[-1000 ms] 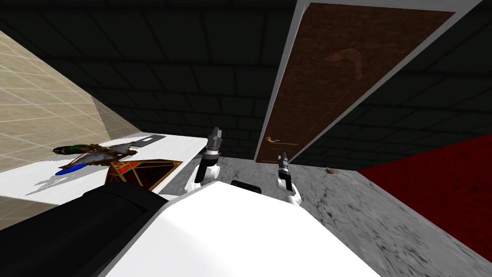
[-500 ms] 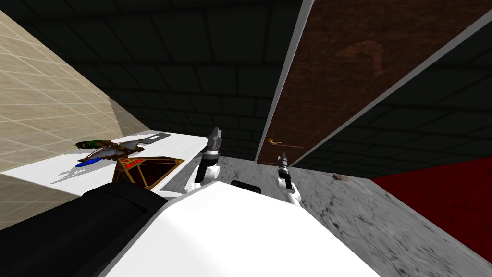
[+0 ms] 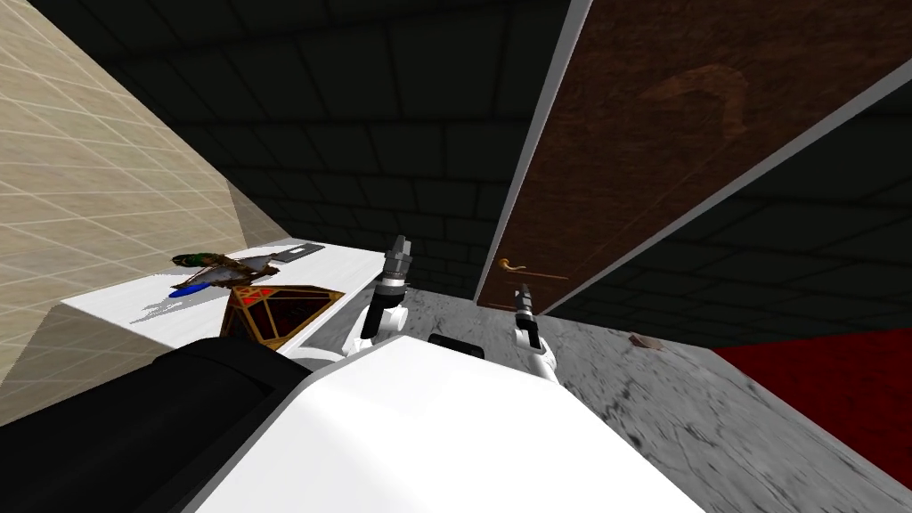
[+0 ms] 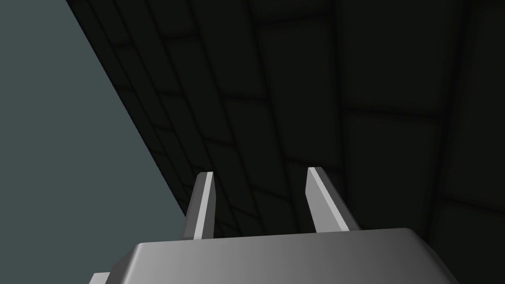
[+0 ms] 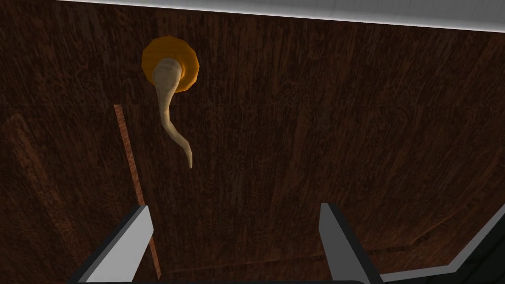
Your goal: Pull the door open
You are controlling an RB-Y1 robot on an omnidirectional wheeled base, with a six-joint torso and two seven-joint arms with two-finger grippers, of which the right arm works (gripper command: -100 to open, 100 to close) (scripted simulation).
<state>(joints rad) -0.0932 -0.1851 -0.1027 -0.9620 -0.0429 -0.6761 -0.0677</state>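
My right claw (image 5: 234,206) is spread wide and empty, pointing at the brown door (image 5: 320,123) with its lever handle (image 5: 170,108) just ahead, off to one side. I've rolled closer this last second, so a grab looks next. My left claw (image 4: 259,171) gapes too, and I can't tell what's in the red-gold box (image 3: 280,312) on the bench (image 3: 107,303).

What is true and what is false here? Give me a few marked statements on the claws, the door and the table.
1. The right claw is shut on the handle. False: it is open and short of the handle.
2. The door is dark brown. True.
3. The left claw is open. True.
4. The white table with the duck figure stands on the robot's right. False: it is on the left.
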